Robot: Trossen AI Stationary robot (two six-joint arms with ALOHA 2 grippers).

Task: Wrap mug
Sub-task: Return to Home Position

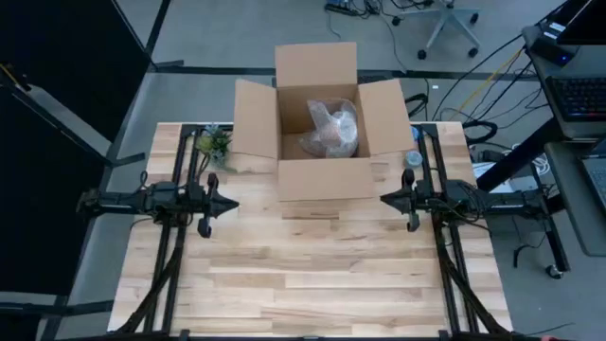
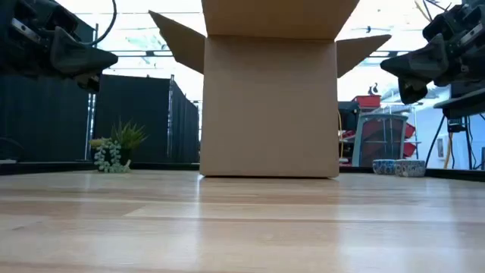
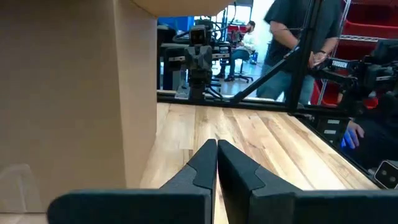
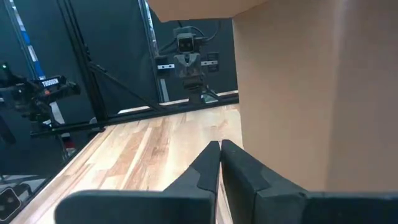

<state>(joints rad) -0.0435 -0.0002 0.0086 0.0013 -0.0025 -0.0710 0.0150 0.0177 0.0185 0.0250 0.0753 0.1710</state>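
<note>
An open cardboard box [image 1: 322,142] stands at the table's far middle, its flaps spread. Inside it lies a bundle of clear bubble wrap [image 1: 331,131]; the mug itself is hidden. My left gripper [image 1: 232,203] hovers shut to the left of the box's near corner, above the table, pointing right. My right gripper [image 1: 383,199] hovers shut to the right of the box's near corner, pointing left. In the wrist views the left fingers [image 3: 216,155] and right fingers [image 4: 220,155] are closed with nothing between them.
A small green plant [image 1: 216,144] stands at the far left of the table, beside the box's left flap. A patterned bowl [image 2: 399,167] sits at the far right. The near half of the wooden table [image 1: 303,284] lies open. People stand beyond the table.
</note>
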